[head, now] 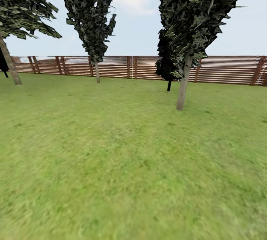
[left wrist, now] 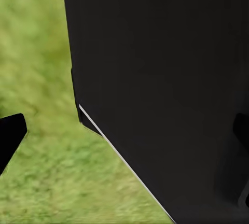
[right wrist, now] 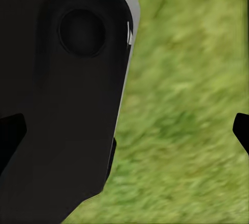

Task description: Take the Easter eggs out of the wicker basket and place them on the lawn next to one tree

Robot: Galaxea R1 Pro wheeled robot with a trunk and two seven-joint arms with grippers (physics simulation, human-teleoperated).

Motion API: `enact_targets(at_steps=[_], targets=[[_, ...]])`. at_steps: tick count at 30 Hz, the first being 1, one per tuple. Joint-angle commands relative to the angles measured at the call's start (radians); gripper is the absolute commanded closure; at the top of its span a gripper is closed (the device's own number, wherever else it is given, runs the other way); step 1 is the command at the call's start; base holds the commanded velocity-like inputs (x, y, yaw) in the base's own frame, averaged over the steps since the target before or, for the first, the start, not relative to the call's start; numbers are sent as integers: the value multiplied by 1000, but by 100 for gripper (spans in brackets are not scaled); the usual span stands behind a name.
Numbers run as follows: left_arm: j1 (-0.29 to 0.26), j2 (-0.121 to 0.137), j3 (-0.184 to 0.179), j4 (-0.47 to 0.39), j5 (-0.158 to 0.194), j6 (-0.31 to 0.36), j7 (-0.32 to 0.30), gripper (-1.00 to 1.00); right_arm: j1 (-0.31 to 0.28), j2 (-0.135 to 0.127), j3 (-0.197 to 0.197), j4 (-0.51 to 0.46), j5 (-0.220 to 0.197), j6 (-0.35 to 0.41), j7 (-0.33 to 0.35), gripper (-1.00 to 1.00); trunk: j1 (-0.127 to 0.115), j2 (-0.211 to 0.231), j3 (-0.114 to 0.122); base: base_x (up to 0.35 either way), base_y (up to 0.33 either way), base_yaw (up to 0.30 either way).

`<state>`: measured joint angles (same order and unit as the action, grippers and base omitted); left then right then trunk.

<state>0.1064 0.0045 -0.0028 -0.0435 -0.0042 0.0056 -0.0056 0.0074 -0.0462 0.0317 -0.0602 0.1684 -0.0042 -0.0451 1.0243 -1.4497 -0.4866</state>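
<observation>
Robot travelling over lawn (head: 122, 166); eggs and basket appearing nowhere here, whereabouts unknown. Head view facing slim grey-trunked tree (head: 182, 88) ahead right, second one (head: 97, 70) farther back by fence (head: 222, 69), dark conifer (head: 167, 66) between. Wrist views looking past black robot body (left wrist: 166, 89) onto grass. Gripper state, left and right: cannot tell. Judging: search or transit step; next move calling for locating basket.

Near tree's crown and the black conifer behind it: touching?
Cannot tell. In the head view the near tree crown overlaps the conifer, but its trunk meets the lawn nearer than the conifer's; one view can't settle the depth gap.
</observation>
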Motion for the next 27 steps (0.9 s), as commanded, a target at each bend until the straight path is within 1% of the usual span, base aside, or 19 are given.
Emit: enact_targets(at_steps=[1,13,27], targets=[[1,0,0,-3,0,1,-1,-100,0,0,2,-1,6,0,-4,-100,1,0,-1,326,0,-185],[1,0,0,-3,0,1,-1,-100,0,0,3,-1,8,0,-4,-100,1,0,-1,326,0,-34],[1,0,0,-3,0,1,-1,-100,0,0,3,-1,6,0,-4,-100,1,0,-1,326,0,-231]])
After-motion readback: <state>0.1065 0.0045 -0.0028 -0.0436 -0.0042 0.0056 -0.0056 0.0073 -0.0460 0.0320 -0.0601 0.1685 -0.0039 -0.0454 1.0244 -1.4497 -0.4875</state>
